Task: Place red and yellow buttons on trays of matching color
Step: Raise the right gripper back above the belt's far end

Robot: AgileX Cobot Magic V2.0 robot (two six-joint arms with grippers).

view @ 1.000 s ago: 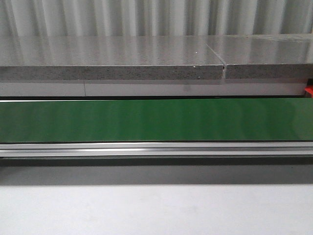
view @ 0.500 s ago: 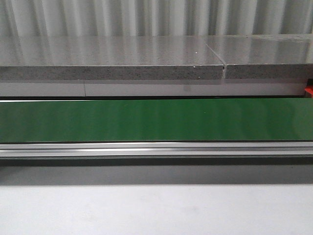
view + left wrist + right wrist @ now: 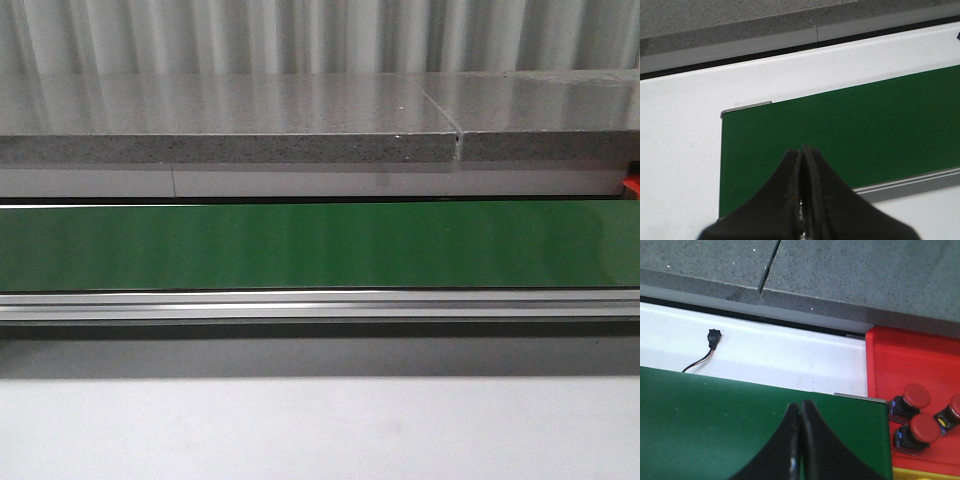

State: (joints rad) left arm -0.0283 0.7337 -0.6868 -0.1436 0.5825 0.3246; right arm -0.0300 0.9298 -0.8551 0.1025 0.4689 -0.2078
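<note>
In the right wrist view a red tray [image 3: 900, 352] holds three red buttons [image 3: 916, 396] on dark blue bases. A strip of a yellow tray [image 3: 925, 473] shows just past it. Only the edge of a yellow button is in view. My right gripper [image 3: 800, 407] is shut and empty above the green belt [image 3: 715, 415], beside the red tray. My left gripper [image 3: 802, 151] is shut and empty above the other end of the green belt [image 3: 850, 130]. In the front view the belt [image 3: 320, 245] is bare and only a sliver of the red tray [image 3: 632, 187] shows at the right edge. Neither gripper shows there.
A grey stone ledge [image 3: 230, 120] runs behind the belt. An aluminium rail [image 3: 320, 305] borders the belt's near side, with a white table surface [image 3: 320, 430] in front. A small black sensor with a wire [image 3: 713, 337] sits on the white frame [image 3: 790, 352].
</note>
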